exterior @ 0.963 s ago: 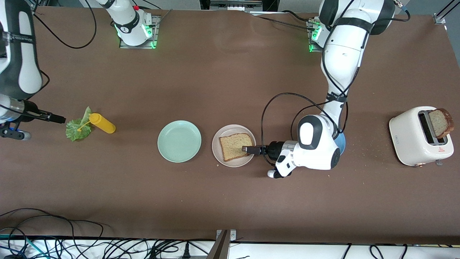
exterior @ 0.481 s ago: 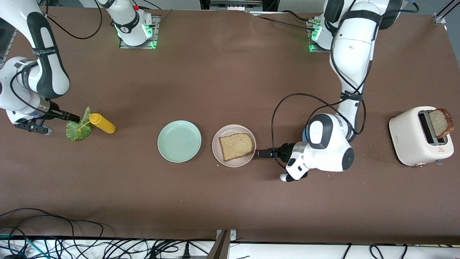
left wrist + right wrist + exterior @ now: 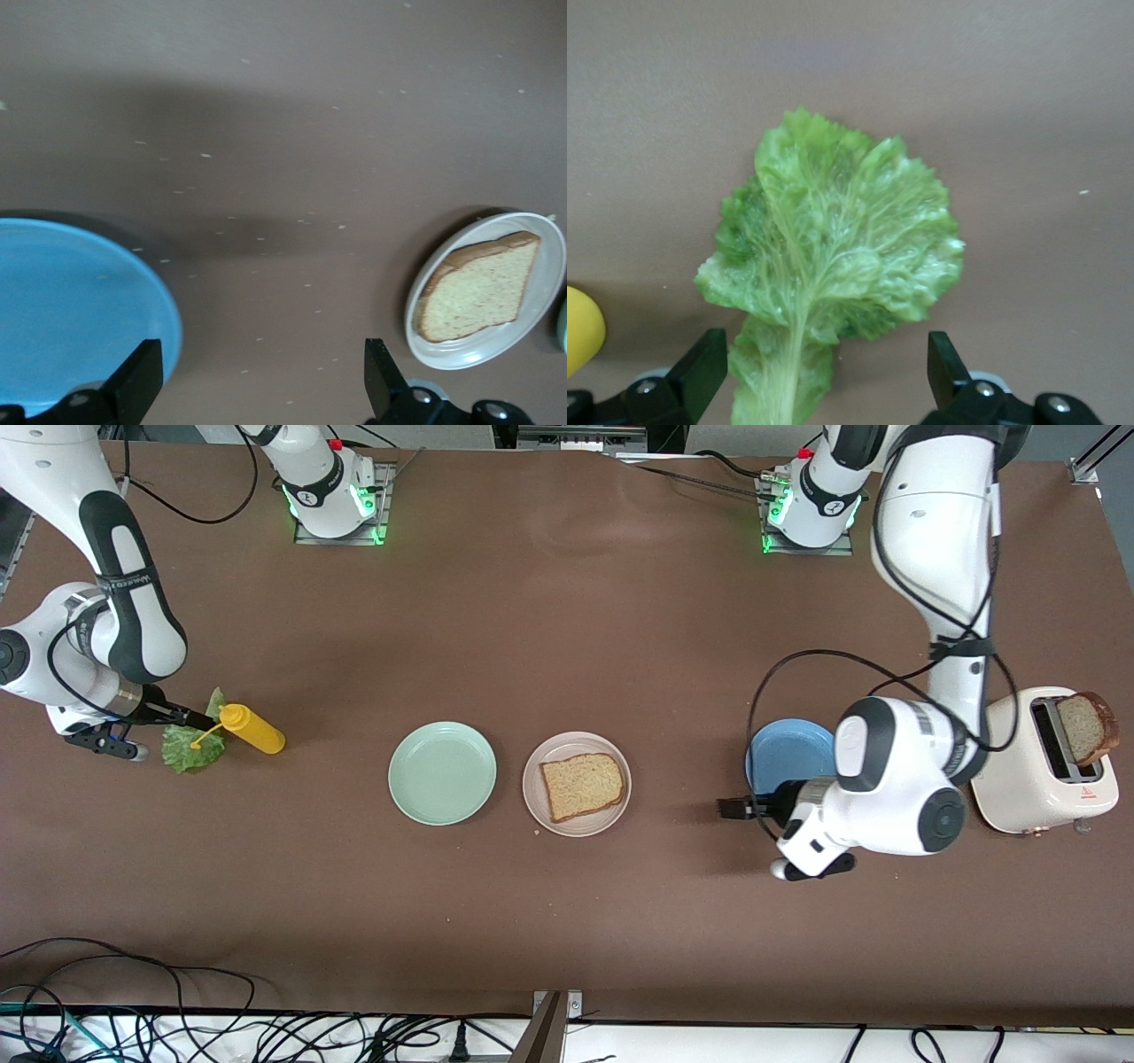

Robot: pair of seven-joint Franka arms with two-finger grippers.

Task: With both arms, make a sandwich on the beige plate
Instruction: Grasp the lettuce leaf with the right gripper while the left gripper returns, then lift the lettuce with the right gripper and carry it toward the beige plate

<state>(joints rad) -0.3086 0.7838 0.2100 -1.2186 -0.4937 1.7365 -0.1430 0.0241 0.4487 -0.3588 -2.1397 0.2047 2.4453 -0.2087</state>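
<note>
One brown bread slice [image 3: 582,784] lies on the beige plate [image 3: 538,803] at mid table; it also shows in the left wrist view [image 3: 478,288]. A second slice [image 3: 1085,727] stands in the toaster [image 3: 1019,766]. The green lettuce leaf [image 3: 192,746] lies flat on the table at the right arm's end. My right gripper [image 3: 188,715] is open with the leaf's stem [image 3: 784,376] between its fingers, which stand apart from it. My left gripper [image 3: 730,808] is open and empty over bare table beside the blue plate [image 3: 784,755], away from the beige plate.
A mint-green plate [image 3: 442,772] sits beside the beige plate toward the right arm's end. A yellow squeeze bottle [image 3: 252,729] lies against the lettuce. Cables hang along the table's near edge.
My left gripper has drawn back from the bread slice toward the toaster, uncovering the blue plate. My right arm has swung in and brought its gripper onto the lettuce leaf.
</note>
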